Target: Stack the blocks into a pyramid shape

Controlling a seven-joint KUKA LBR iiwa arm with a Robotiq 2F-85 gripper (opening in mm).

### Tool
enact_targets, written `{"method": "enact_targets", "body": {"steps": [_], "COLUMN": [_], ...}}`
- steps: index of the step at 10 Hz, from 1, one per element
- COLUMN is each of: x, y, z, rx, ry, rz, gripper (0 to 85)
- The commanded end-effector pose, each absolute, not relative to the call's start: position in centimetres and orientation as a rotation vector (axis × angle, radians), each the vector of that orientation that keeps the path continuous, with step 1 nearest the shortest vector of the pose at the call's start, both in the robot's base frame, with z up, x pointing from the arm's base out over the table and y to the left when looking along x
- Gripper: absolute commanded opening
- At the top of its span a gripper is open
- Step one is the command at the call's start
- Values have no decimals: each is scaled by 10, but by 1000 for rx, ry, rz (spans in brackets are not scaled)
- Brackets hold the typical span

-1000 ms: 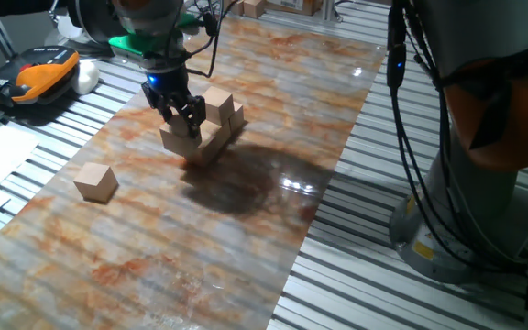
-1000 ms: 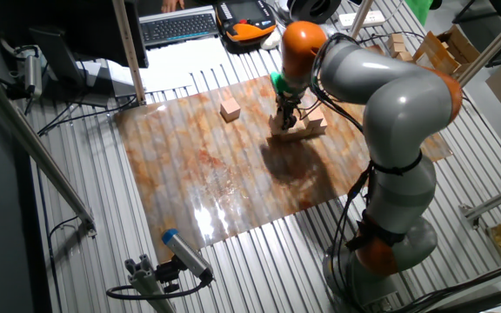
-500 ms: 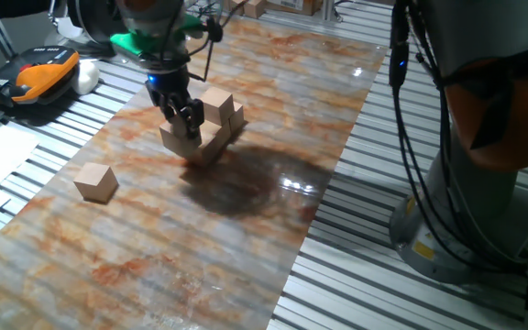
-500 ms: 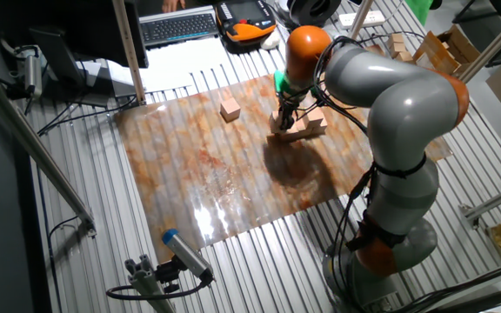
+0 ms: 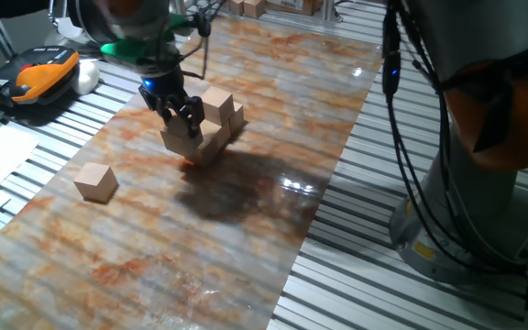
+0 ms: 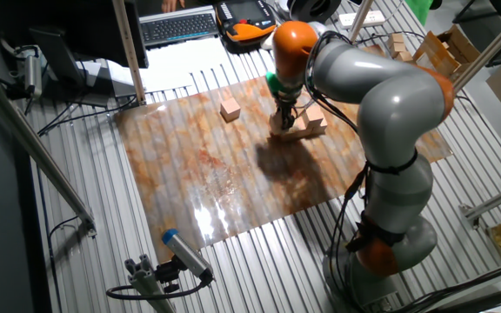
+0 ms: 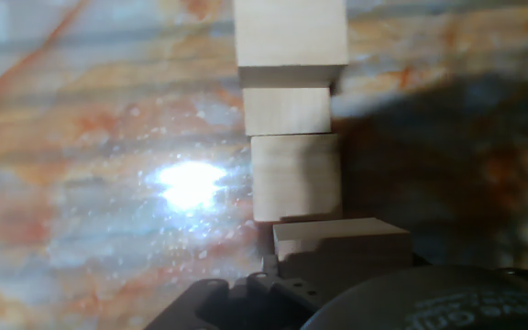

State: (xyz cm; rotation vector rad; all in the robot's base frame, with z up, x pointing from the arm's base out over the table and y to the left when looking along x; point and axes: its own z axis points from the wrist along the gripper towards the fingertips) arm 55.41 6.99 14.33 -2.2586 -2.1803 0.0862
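A pile of tan wooden blocks point(image 5: 211, 137) stands on the marbled board point(image 5: 246, 211) as a short base row with one block point(image 5: 216, 102) on top at its far end. My gripper point(image 5: 180, 117) hangs over the near end of the row, and its fingers straddle the top of a block point(image 5: 180, 140) there. The fingers press on that block. In the hand view this near block point(image 7: 337, 240) sits just under the hand, with the row point(image 7: 295, 174) running away from it. A single loose block point(image 5: 95, 181) lies to the left. In the other fixed view the gripper point(image 6: 284, 116) hides part of the pile point(image 6: 305, 128).
An orange and black device point(image 5: 39, 73) and papers lie off the board's left edge. A keyboard point(image 6: 179, 26) is behind the board. The robot's base point(image 5: 470, 220) stands to the right. More wooden pieces point(image 6: 398, 43) sit at the back right.
The hand has stayed in place over the pile and the arm's elbow has swung a little. The blocks stay where they were.
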Motion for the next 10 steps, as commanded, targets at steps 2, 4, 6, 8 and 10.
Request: {"method": "enact_targets", "body": {"steps": [2, 4, 6, 8, 10], "x": [554, 554, 555, 554, 551], "y": [70, 70, 72, 71, 62], "z": [143, 143, 142, 142, 146], "rx": [-2230, -2206, -2176, -2153, -2180], "ry": [-2213, -2240, -2272, -2296, -2267], "rz": [69, 68, 64, 79, -5], "gripper": [0, 0, 0, 0, 0]}}
